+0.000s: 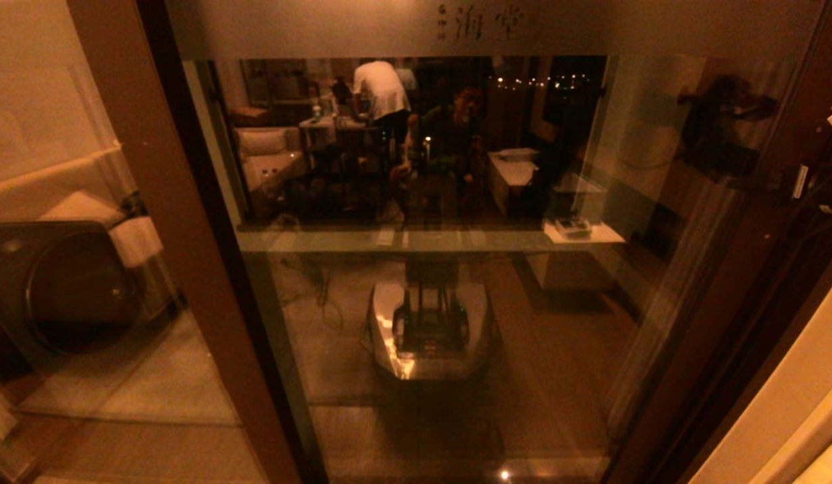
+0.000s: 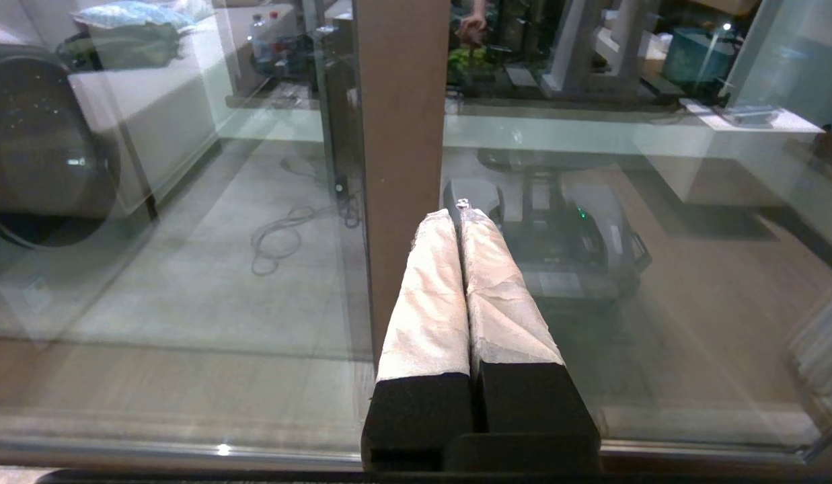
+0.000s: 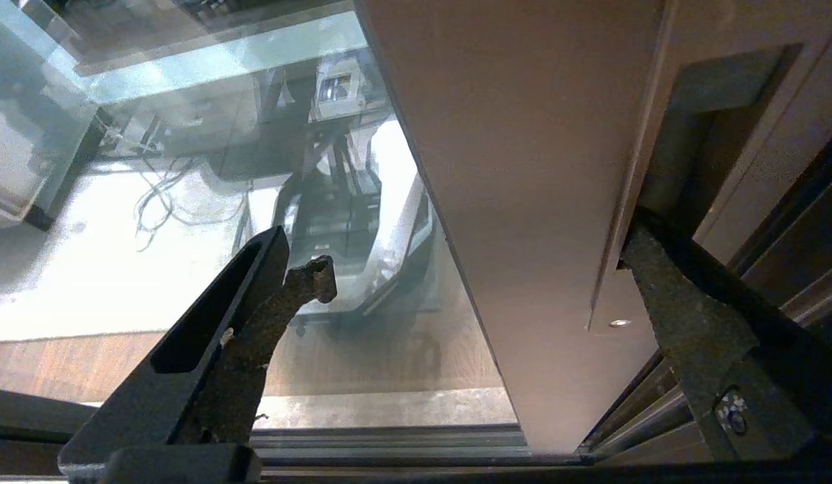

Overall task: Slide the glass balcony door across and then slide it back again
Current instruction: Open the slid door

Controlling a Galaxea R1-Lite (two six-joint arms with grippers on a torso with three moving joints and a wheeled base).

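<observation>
The left gripper [image 2: 461, 218] is parked, claws pressed together. The tall brown-framed glass balcony door [image 1: 422, 269] fills the middle. At its right upright, the right gripper [image 3: 476, 262] spreads wide around the recessed handle plate [image 3: 691, 161]. It looks heavy, stiff and breakable; push there.

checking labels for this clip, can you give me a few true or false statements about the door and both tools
1. The right tool is open, its fingers on either side of the brown-framed glass balcony door's upright. True.
2. The left tool is open. False: its white-wrapped fingers are pressed together.
3. The frosted top band of the door carries Chinese characters. True.
4. The left tool holds the door frame. False: it holds nothing.
</observation>
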